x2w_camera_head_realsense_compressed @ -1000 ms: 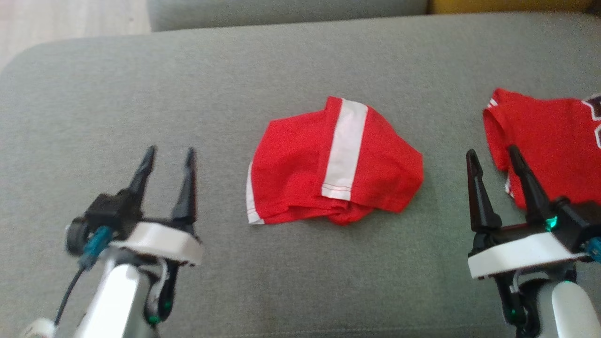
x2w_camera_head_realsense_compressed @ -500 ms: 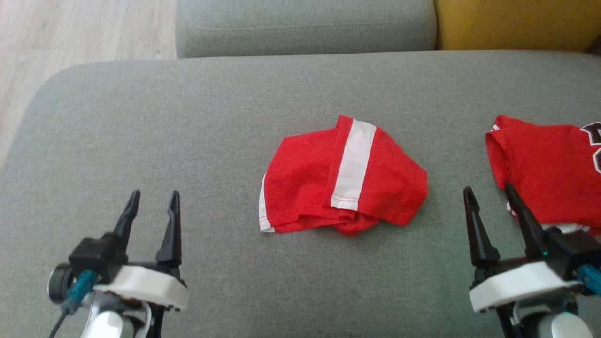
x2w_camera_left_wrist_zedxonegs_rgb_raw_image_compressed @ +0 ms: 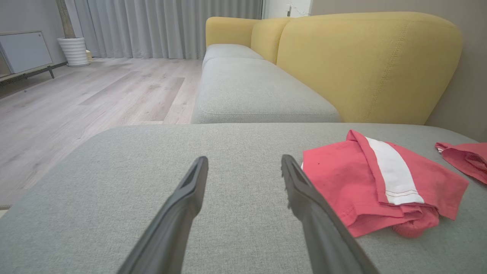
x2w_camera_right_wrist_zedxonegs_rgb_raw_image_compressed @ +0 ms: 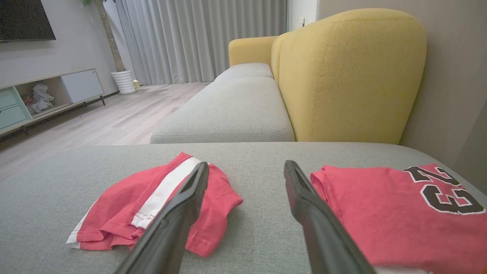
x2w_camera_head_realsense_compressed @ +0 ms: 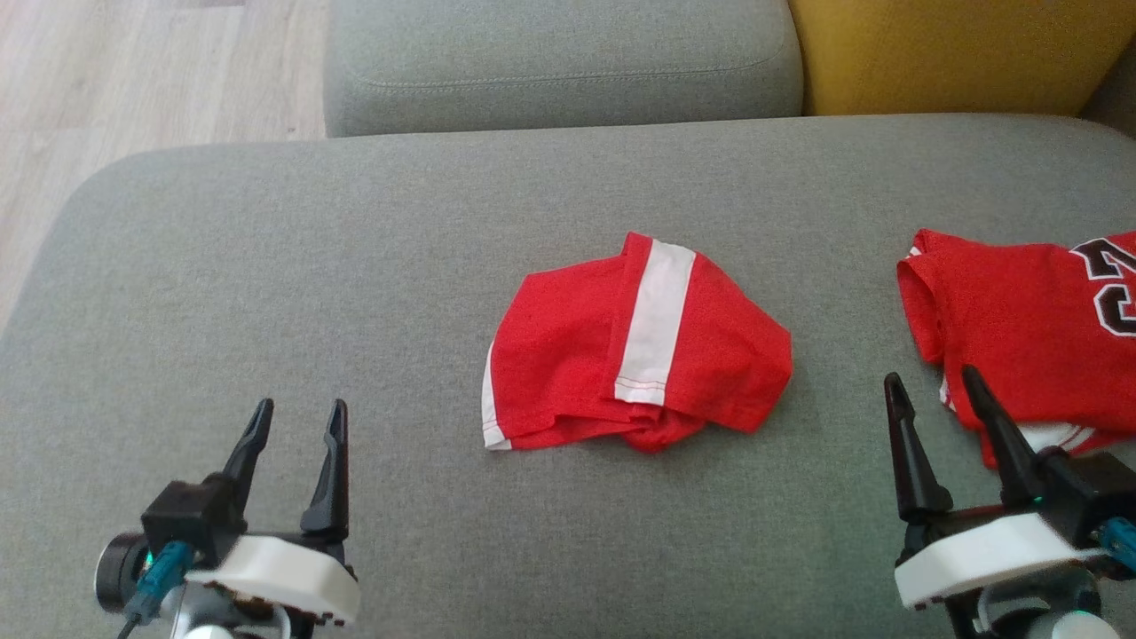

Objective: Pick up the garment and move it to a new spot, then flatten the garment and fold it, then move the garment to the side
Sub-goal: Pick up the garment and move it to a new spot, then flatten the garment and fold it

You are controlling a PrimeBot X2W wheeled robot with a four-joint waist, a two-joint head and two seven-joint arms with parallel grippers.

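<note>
Head camera has tilted up since a second ago, so the whole scene sits lower in frame, with more floor and backrest showing at 12 o'clock. The garment is unmoved on the seat. Both grippers have drawn back toward 6 o'clock relative to it.

The left gripper (x2w_camera_head_realsense_compressed: 300, 406) is at 7 o'clock of the head view. Its fingers are spread apart with nothing between them, tips pointing to 12, over bare seat. The right gripper (x2w_camera_head_realsense_compressed: 930, 374) is at 5 o'clock, fingers likewise apart and empty. Its outer finger overlaps the near edge of the jersey (x2w_camera_head_realsense_compressed: 1021, 328) in view; contact can't be told.

The garment (x2w_camera_head_realsense_compressed: 550, 355) is red and loosely folded, lying at the centre of the head view. It is at 2 o'clock from the left gripper and 10 o'clock from the right, well apart from both. Its long axis runs about 9–3, with the right end lifted slightly toward 2. The white stripe (x2w_camera_head_realsense_compressed: 655, 319) crosses it 12–6, top leaning toward 1. There is white trim at the 8 o'clock corner and a bunched fold on the 6 o'clock edge.

The jersey is red with dark numerals, at 3 o'clock, apart from the garment with grey seat (x2w_camera_head_realsense_compressed: 355, 266) between them. A grey cushion (x2w_camera_head_realsense_compressed: 559, 62) is at 12, the yellow backrest (x2w_camera_head_realsense_compressed: 932, 53) at 1, and the wood floor (x2w_camera_head_realsense_compressed: 133, 71) at 11.
</note>
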